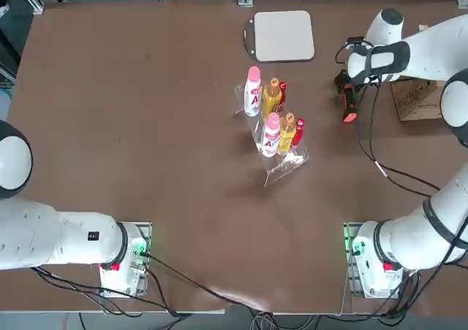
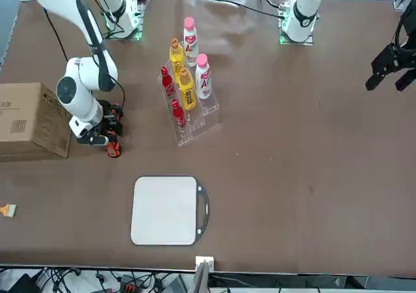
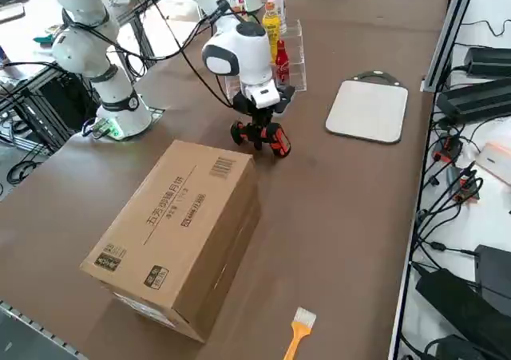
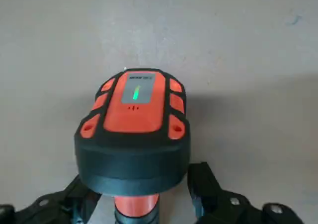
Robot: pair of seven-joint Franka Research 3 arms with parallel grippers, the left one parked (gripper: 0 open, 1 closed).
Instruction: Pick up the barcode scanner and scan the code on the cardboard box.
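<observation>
Right wrist view: the scanner (image 4: 135, 134) is seen between the right gripper (image 4: 144, 204) fingers, the jaws wide open around its orange handle, not pressing on it. The grip is best made firm on the handle before the scanner, lying on the table just beside the cardboard box (image 3: 180, 231), is lifted and its head turned toward the printed code. One scanner, one box, one grey pad (image 1: 284, 36) and six bottles (image 1: 272, 118) in a clear rack are counted.
</observation>
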